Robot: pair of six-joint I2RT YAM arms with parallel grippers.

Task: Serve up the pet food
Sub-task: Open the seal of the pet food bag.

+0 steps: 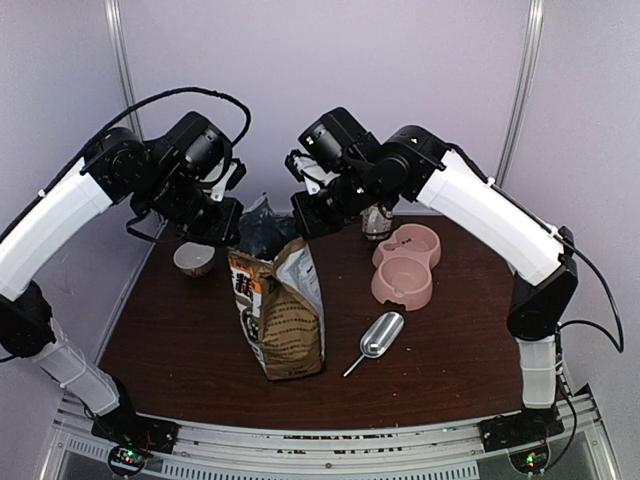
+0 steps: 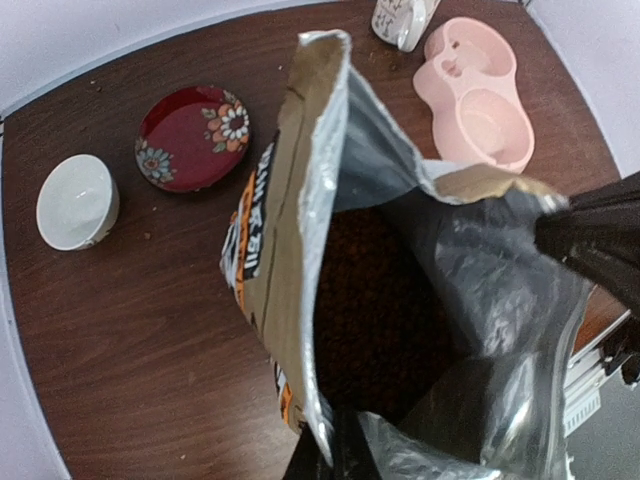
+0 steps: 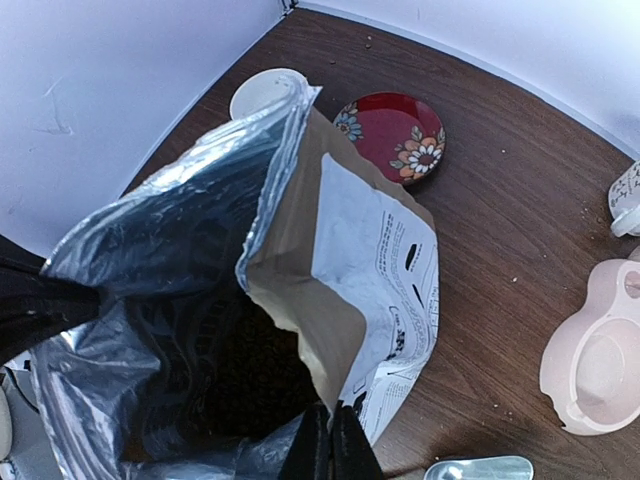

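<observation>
Pet food (image 2: pixel 372 300): small brown pellets, loose and free-flowing, lying deep inside the bag (image 1: pixel 283 315), which is standing upright in the middle of the table (image 1: pixel 180 350). The bag is soft foil-lined paper that crumples easily and is likely bottom-heavy, so it is best taken by the rim. The left gripper (image 2: pixel 335 455) is pinching the rim's left side, jaws together on it. The right gripper (image 3: pixel 330 440) is clamping the opposite side, holding the mouth apart. A metal scoop (image 1: pixel 380 335) is lying right of the bag, with a pink double bowl (image 1: pixel 405 265) sitting beyond it.
</observation>
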